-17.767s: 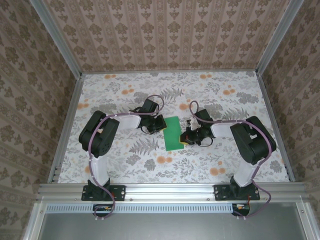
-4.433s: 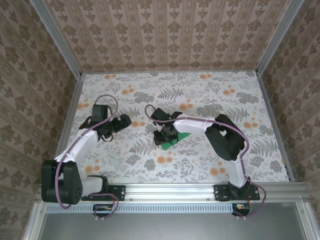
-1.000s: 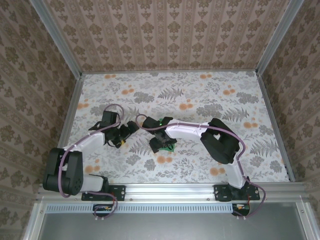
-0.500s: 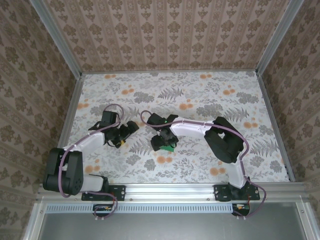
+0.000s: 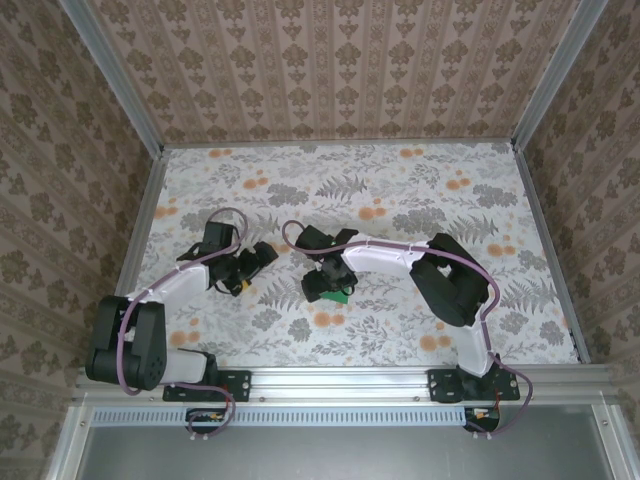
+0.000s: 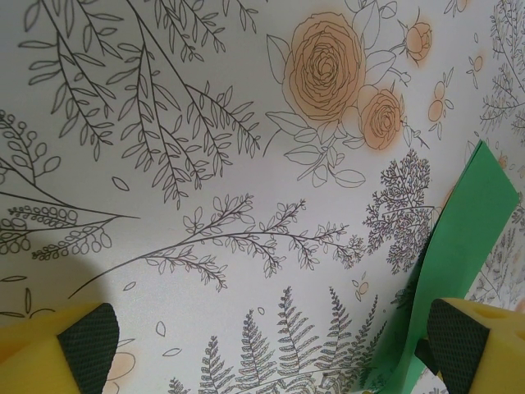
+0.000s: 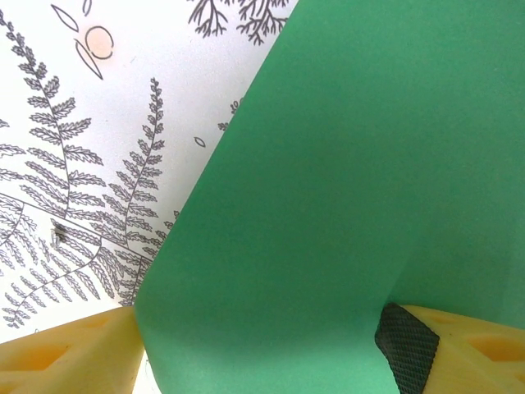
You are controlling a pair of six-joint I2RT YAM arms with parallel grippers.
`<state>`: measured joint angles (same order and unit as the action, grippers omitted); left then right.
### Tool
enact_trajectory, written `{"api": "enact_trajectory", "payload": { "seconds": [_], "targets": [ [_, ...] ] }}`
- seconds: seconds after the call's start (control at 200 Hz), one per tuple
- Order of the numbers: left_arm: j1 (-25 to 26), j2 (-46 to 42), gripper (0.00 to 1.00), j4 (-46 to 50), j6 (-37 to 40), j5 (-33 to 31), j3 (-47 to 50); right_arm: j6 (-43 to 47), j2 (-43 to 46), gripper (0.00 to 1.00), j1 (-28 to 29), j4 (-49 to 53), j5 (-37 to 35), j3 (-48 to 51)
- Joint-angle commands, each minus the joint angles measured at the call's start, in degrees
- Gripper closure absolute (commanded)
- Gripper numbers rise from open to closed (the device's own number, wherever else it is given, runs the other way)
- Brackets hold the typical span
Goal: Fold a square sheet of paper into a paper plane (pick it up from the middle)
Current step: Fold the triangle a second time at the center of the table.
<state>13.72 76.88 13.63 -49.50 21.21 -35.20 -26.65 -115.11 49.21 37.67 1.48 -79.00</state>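
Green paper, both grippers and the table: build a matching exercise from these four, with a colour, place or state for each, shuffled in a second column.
Things
1. left gripper
2. right gripper
3. green paper
4. table

Descriptions
A. bright plain green, near the middle of the table
B. white, printed with ferns and orange flowers
C. jaws wide apart over the bare print, the paper's edge beside one finger
D. jaws apart right over the paper, which spans the gap between its fingers

Pairs: 1-C, 2-D, 3-A, 4-B
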Motion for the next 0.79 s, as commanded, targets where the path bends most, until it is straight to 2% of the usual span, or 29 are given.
{"api": "enact_trajectory", "payload": {
  "seconds": [0.0,0.79],
  "targets": [
    [-0.4,0.2,0.00,-0.1,0.7,0.8,0.8,1.1,-2.7,0.20,-0.9,2.8,0.7,2.9],
    [-0.4,0.0,0.00,-0.4,0.9,1.1,1.2,0.0,-3.6,0.16,-1.7,3.3,1.2,3.3]
  ]
}}
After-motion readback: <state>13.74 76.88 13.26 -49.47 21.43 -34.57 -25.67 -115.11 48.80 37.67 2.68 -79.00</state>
